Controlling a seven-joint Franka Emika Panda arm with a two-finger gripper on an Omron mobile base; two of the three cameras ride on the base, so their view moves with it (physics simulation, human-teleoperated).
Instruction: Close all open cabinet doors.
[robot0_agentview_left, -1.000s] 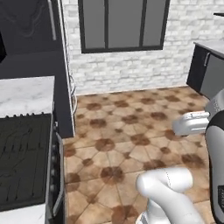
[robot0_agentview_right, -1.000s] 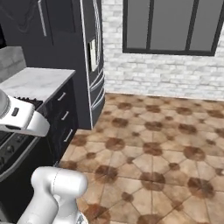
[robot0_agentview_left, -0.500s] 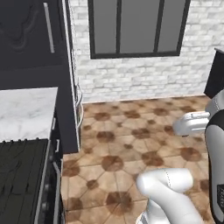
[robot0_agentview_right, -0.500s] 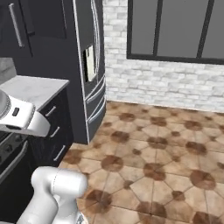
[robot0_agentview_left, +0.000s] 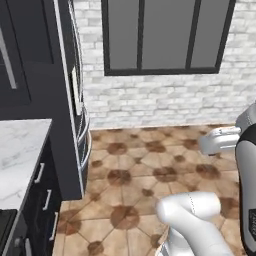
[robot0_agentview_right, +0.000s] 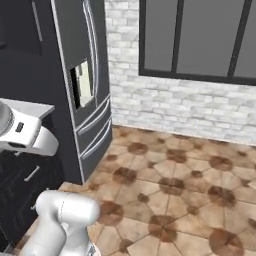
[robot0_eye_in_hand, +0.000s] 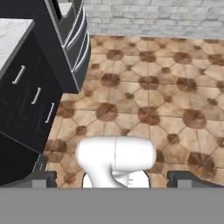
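Cabinet door (robot0_agentview_left: 22, 55) high left, well apart from wide-spread gripper (robot0_eye_in_hand: 112, 178).

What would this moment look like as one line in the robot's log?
phase: approaching the kitchen units | jaws: open, holding nothing | ahead: refrigerator, marble counter, drawers | cabinet doors: partly in view, open or shut unclear

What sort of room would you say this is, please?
Most likely a home kitchen: a tall dark fridge with a door dispenser, a white marble countertop over black drawer fronts with short silver handles, and a brown patterned tile floor.
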